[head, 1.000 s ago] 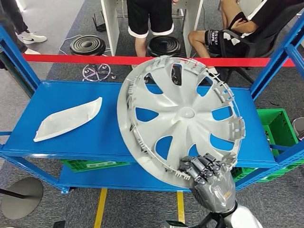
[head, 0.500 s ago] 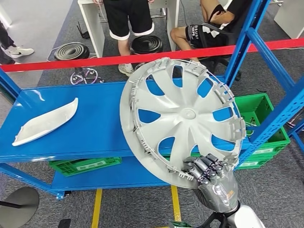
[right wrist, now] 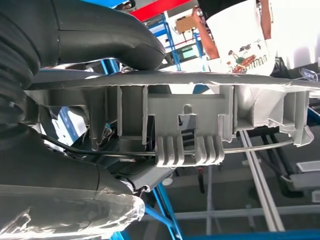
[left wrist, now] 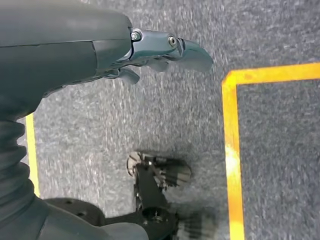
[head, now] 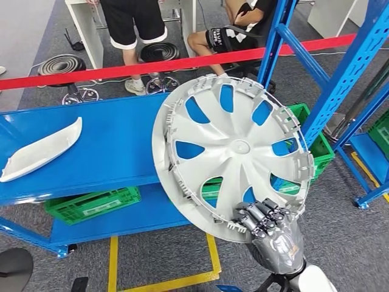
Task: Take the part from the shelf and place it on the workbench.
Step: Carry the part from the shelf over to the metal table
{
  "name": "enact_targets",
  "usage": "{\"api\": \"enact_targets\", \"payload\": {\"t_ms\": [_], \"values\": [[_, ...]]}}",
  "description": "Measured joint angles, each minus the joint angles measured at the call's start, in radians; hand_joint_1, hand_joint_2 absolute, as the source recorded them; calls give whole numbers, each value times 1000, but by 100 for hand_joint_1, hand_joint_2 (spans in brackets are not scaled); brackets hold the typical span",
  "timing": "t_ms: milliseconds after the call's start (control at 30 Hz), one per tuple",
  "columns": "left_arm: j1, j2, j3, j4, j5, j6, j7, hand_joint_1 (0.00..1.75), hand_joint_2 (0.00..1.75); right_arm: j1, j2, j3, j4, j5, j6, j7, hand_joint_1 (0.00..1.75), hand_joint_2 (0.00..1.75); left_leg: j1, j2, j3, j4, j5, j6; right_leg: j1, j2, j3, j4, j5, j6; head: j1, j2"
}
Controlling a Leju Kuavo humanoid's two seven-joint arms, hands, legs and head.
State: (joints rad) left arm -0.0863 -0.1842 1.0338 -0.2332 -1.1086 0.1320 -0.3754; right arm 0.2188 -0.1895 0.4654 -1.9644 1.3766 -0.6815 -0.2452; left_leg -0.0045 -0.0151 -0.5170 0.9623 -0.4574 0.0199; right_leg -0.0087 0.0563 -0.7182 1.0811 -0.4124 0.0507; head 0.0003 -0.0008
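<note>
Right hand, nearest in the head view at lower right, grips the near rim of the part, a grey wheel cover, with my fingers curled over the edge and the clip-lined inner face turned toward me. From the right wrist view the same rim runs edge-on between my thumb and the darker fingers, so the hold reads as firm. Left hand hangs at my side above grey carpet and a yellow floor line; it holds nothing, and its fingers lie loosely extended. Beyond my right hand the wheel cover stands tilted in the air, its far edge overlapping the blue shelf in the picture yet, as I judge it, resting on nothing. Left on that shelf lies a long white trim piece, well apart from the cover. Green crates sit on the lower level. Farther off runs a red barrier tape, with people behind it. By my judgement the pick-up is done; carrying to the workbench and setting down remain.
</note>
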Motion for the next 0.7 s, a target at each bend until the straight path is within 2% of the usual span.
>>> {"api": "enact_targets", "payload": {"t_ms": [33,67,100,133,167,200,233,267,300,333,367,400,433,467,500,533,567,600,633,667,700], "values": [[1,0,0,0,0,0,0,0,175,0,0,0,1,2,0,-1,175,175,-1,11,-10,0,9,2,0,-27,-18,58,-54,5,2,0],[2,0,0,0,0,0,0,0,175,-1,1,1,2,4,0,-1,175,175,0,25,-22,0,19,2,-2,-43,-34,129,-102,11,3,0],[3,0,0,0,0,0,0,0,175,-1,1,1,3,6,0,-1,175,175,0,38,-35,1,29,1,-5,-49,-43,193,-131,17,3,0],[3,-1,0,0,-1,0,0,0,175,-1,1,1,3,8,0,-1,175,175,1,53,-49,2,38,-1,-8,-52,-40,235,-135,23,3,0],[3,-2,0,0,-1,0,0,0,175,-1,1,1,4,10,0,-1,175,175,3,67,-62,3,47,-4,-10,-54,-21,242,-118,28,3,0],[2,-3,0,0,-1,-1,0,0,175,-1,1,0,4,13,0,0,175,175,5,80,-73,5,55,-9,-13,-60,20,211,-91,34,3,0],[1,-4,0,0,-2,-2,0,0,175,-1,1,0,4,15,0,1,175,175,7,91,-83,8,61,-14,-16,-73,72,155,-68,40,3,0],[0,-3,0,0,-3,-3,1,0,175,-2,2,0,4,19,0,3,175,175,8,100,-91,14,66,-20,-14,-95,134,76,-68,45,5,0],[-1,-3,-1,1,-5,-4,1,0,175,-3,2,0,4,23,0,6,175,175,6,108,-97,21,71,-27,-12,-114,181,9,-79,41,5,0],[-2,-3,-1,1,-6,-4,2,0,175,-4,2,0,4,27,0,9,175,175,5,117,-101,26,76,-31,-9,-127,207,-35,-94,34,4,0],[-4,-3,-2,1,-7,-4,4,0,175,-4,2,-1,4,31,0,13,175,175,3,126,-103,30,82,-35,-5,-130,216,-60,-107,24,3,0],[-4,-4,-2,2,-8,-5,6,0,175,-3,3,-1,4,34,0,16,175,175,3,135,-103,31,87,-38,-5,-120,205,-59,-104,9,0,0],[-5,-4,-3,2,-8,-6,9,0,175,-2,3,-1,4,38,-1,20,175,175,6,128,-106,35,80,-43,-5,-109,192,-57,-98,-1,-1,0],[-4,-4,-3,2,-9,-6,13,0,175,-3,3,-2,3,41,-1,24,175,175,9,109,-112,51,56,-48,-5,-98,183,-55,-89,-12,-1,0],[-3,-3,-3,2,-10,-6,18,0,175,-4,3,-2,3,43,-1,27,175,175,11,82,-123,85,14,-54,-6,-87,173,-55,-78,-22,-2,0],[-2,-3,-4,2,-11,-7,22,0,175,-5,3,-2,3,45,-1,31,175,175,12,51,-138,138,-40,-58,-6,-74,160,-55,-65,-29,-2,0],[-2,-3,-4,2,-13,-7,24,0,175,-5,3,-2,3,48,-1,36,175,175,12,33,-156,205,-90,-58,-5,-61,146,-54,-52,-33,-2,0],[-2,-3,-5,2,-16,-7,26,0,175,-5,3,-2,3,51,-1,42,175,175,11,26,-169,266,-125,-56,-3,-47,130,-54,-39,-36,-3,0],[-3,-4,-6,2,-19,-8,26,0,175,-4,3,-2,3,55,-1,51,175,175,9,23,-172,307,-138,-52,-1,-33,114,-54,-26,-37,-2,0],[-4,-4,-7,2,-22,-9,27,0,175,-2,3,-2,3,59,-1,60,175,175,7,22,-161,317,-131,-46,2,-20,99,-53,-14,-37,-2,0],[-7,-4,-10,2,-25,-9,27,0,175,-1,3,-2,2,63,-1,70,175,175,4,18,-132,289,-108,-37,4,-6,85,-53,-3,-37,-2,0]]}}
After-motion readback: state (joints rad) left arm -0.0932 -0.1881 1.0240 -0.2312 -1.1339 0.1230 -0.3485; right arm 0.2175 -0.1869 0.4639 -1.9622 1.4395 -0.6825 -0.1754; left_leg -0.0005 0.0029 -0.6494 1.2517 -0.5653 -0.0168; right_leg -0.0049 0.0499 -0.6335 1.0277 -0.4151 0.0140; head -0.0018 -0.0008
